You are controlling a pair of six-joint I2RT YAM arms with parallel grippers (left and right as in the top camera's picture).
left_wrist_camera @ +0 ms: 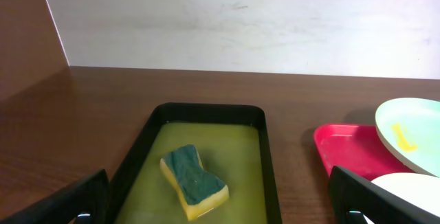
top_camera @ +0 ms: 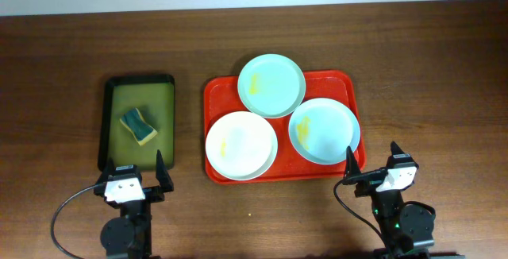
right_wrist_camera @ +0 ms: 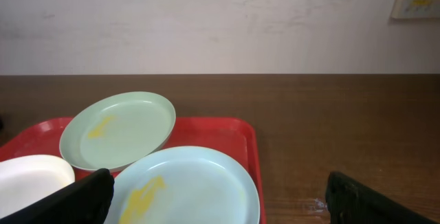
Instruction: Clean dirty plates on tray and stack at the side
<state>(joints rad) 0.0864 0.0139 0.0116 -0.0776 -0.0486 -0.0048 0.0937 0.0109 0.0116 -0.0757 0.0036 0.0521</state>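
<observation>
The red tray (top_camera: 353, 92) holds three plates with yellow smears: a white plate (top_camera: 241, 144) at front left, a mint-blue plate (top_camera: 271, 85) at the back resting over the tray's back rim, and a mint-blue plate (top_camera: 324, 130) at front right. The right wrist view shows the tray (right_wrist_camera: 220, 133), the back plate (right_wrist_camera: 118, 129), the front-right plate (right_wrist_camera: 185, 186) and the white plate's edge (right_wrist_camera: 31, 179). My left gripper (top_camera: 133, 178) is open and empty near the front edge, before the green tray. My right gripper (top_camera: 373, 166) is open and empty, just in front of the red tray's right corner.
A black-rimmed olive-green tray (top_camera: 170, 116) at the left holds a yellow sponge with a green top (top_camera: 139, 125); it also shows in the left wrist view (left_wrist_camera: 194, 181). A white wall stands behind the table.
</observation>
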